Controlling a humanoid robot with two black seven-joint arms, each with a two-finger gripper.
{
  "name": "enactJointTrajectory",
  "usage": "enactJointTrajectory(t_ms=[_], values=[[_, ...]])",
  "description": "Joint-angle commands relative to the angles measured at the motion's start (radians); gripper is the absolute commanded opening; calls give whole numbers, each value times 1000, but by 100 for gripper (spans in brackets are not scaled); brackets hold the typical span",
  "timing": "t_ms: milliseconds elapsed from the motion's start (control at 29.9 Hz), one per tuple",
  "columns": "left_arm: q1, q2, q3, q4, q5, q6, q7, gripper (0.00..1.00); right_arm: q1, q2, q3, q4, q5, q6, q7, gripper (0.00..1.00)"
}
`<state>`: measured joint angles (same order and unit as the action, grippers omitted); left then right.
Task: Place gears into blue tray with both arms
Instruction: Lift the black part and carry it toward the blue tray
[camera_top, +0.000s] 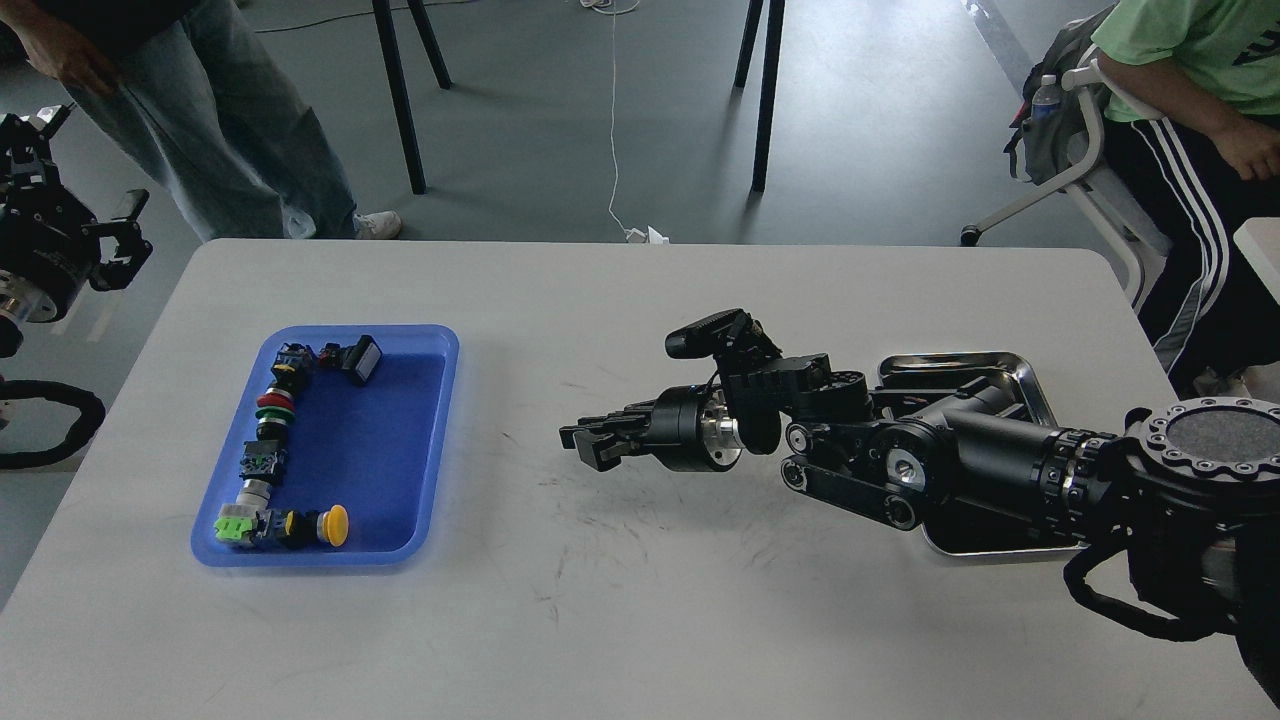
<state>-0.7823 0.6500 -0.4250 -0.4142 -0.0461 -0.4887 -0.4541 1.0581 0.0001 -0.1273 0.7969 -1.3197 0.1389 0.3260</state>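
While right gripper (583, 443) hovered mid-table, fingers looking near-closed, nothing visibly held; no gears seen.
Blue tray (440, 345) at left held only switches (270, 440); left gripper (110, 250) spread off-table. Gears likely light, stiff: pinch by rim.

The steel tray (960, 365) at right is mostly hidden behind the right arm (960, 455). The right gripper (590, 445) is dark, but its fingers can be told apart. The left gripper (120, 250) is partly cut off at the frame's left edge.
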Motion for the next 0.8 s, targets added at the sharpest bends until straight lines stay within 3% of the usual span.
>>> enactJointTrajectory(t_ms=[0,435,569,702,769], values=[[0,0,0,0,0,0,0,98,-7,0,-5,2,-3,2,5,1],[8,2,-3,0,-1,0,0,98,-7,0,-54,10,-29,8,15,3],[9,2,-3,0,-1,0,0,98,-7,0,-51,8,-27,7,13,18],[9,2,-3,0,-1,0,0,98,-9,0,-51,7,-26,7,10,41],[9,2,-3,0,-1,0,0,98,-7,0,-51,7,-26,5,10,44]])
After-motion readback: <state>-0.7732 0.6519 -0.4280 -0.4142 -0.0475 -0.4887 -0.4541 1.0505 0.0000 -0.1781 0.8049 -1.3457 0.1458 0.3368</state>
